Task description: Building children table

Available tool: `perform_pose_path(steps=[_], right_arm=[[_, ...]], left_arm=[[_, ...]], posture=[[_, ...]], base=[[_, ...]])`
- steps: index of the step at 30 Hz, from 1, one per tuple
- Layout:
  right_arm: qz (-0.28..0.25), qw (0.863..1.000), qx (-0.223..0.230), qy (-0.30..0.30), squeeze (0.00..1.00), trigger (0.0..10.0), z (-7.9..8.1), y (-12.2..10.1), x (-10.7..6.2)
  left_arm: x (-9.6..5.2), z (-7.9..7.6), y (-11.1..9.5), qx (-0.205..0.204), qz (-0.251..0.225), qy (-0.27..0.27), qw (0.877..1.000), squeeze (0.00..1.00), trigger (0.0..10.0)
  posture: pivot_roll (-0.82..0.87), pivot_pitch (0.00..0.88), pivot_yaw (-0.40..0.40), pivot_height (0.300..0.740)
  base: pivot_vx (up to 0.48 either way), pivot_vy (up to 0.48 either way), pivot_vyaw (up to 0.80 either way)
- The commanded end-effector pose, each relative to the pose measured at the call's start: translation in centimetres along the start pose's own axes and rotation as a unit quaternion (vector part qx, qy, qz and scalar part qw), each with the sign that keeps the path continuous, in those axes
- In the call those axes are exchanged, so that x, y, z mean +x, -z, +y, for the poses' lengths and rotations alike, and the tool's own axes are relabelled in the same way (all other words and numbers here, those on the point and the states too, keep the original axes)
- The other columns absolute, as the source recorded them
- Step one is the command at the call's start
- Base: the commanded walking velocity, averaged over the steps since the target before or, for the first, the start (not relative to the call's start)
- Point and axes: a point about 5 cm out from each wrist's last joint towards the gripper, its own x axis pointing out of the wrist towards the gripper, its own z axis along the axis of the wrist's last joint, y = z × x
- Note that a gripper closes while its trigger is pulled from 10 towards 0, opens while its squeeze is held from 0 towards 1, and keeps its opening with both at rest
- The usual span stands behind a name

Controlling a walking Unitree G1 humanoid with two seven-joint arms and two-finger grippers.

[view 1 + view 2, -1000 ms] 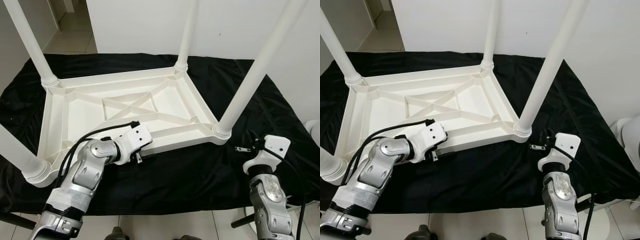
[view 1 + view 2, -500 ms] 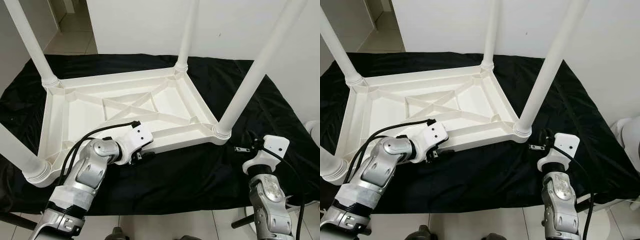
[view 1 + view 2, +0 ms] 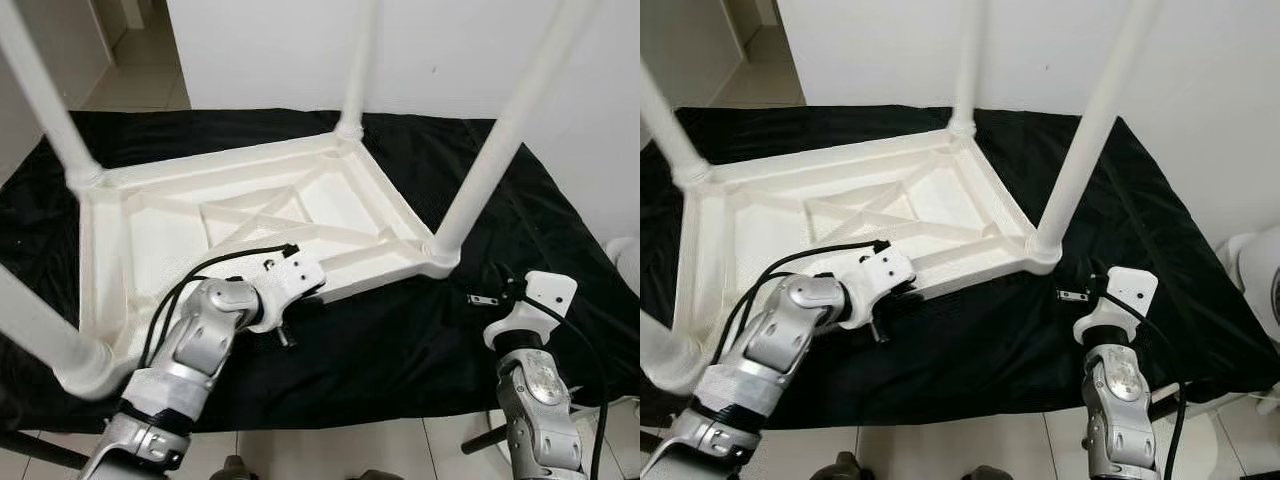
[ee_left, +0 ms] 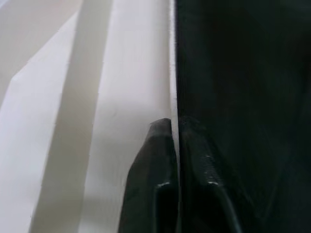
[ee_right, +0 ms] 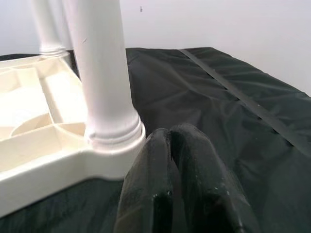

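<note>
Left eye view shows us one white plastic children table (image 3: 250,215) lying upside down on a black cloth (image 3: 400,340) spread over a work table. We count four white legs (image 3: 500,150) standing up from its corners, and its underside forms a shallow tray with crossed ribs; we see nothing lying inside it. Our left pincer (image 4: 176,160) is at the near long rim of the table: its two black fingers (image 4: 150,174) are closed on that thin rim, one on the white inner side and one on the dark outer side. Our right pincer (image 5: 170,160) rests over the cloth just beside the near right corner leg (image 5: 99,68), its fingers pressed together and holding nothing, apart from the table.
</note>
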Motion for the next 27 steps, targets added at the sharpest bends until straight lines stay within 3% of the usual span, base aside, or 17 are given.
perform_pose_path(steps=[1, 5, 9, 12, 13, 14, 15, 17, 25, 27], right_arm=[[-0.001, 1.000, -0.006, -0.001, 0.00, 10.0, 0.1, 0.0, 0.0], [-0.001, 1.000, -0.003, -0.002, 0.00, 10.0, 0.4, 0.0, 0.0], [-0.001, 1.000, -0.002, 0.000, 0.00, 10.0, 0.5, 0.1, -0.1], [0.000, 1.000, -0.001, 0.001, 0.00, 10.0, 0.7, 0.1, 0.0], [-0.001, 1.000, -0.001, 0.002, 0.00, 10.0, 0.7, 0.1, 0.0], [-0.002, 1.000, -0.001, 0.002, 0.00, 10.0, 0.7, 0.1, 0.0], [-0.002, 1.000, -0.001, 0.002, 0.00, 10.0, 0.7, 0.1, 0.0], [-0.002, 1.000, -0.001, 0.004, 0.00, 10.0, 0.7, 0.1, -0.1], [-0.001, 1.000, -0.001, 0.010, 0.00, 10.0, 0.7, 0.2, -0.4], [0.000, 1.000, 0.000, 0.011, 0.00, 10.0, 0.8, 0.3, -0.5]], left_arm=[[0.8, 0.3, 0.5, -0.014, 0.018, -0.085, 0.996, 0.00, 1.7], [2.1, 0.1, -0.7, -0.027, 0.006, -0.108, 0.994, 0.00, 1.5], [3.5, 0.0, -2.0, -0.040, -0.006, -0.134, 0.990, 0.00, 2.3], [4.7, 0.0, -3.5, -0.044, -0.022, -0.159, 0.986, 0.00, 2.2], [4.9, 0.0, -3.9, -0.042, -0.026, -0.163, 0.985, 0.00, 2.4], [5.1, 0.0, -4.1, -0.041, -0.028, -0.163, 0.985, 0.00, 3.4], [5.1, 0.0, -4.1, -0.041, -0.028, -0.163, 0.985, 0.00, 3.4], [5.3, -0.1, -4.5, -0.036, -0.029, -0.154, 0.987, 0.00, 10.0], [5.5, -0.3, -4.8, -0.021, -0.042, -0.141, 0.989, 0.00, 10.0], [5.4, -0.7, -5.2, -0.024, -0.076, -0.127, 0.989, 0.00, 10.0]], posture=[[-0.03, 0.007, -0.025, 0.740], [-0.04, 0.007, -0.020, 0.740], [-0.04, 0.006, -0.020, 0.740], [-0.04, 0.005, -0.014, 0.740], [-0.04, 0.005, -0.014, 0.740], [-0.05, 0.005, -0.011, 0.740], [-0.05, 0.005, -0.011, 0.740], [-0.05, 0.005, -0.011, 0.740], [-0.05, 0.010, 0.002, 0.740], [-0.04, 0.014, -0.001, 0.740]], base=[[0.000, 0.000, 0.00], [0.000, 0.000, 0.00], [0.000, 0.000, 0.00], [0.000, 0.000, 0.00], [0.000, 0.000, 0.00], [0.000, 0.000, 0.00], [0.000, 0.000, 0.00], [0.000, 0.000, 0.00], [0.000, 0.000, 0.00], [0.000, 0.000, 0.00]])
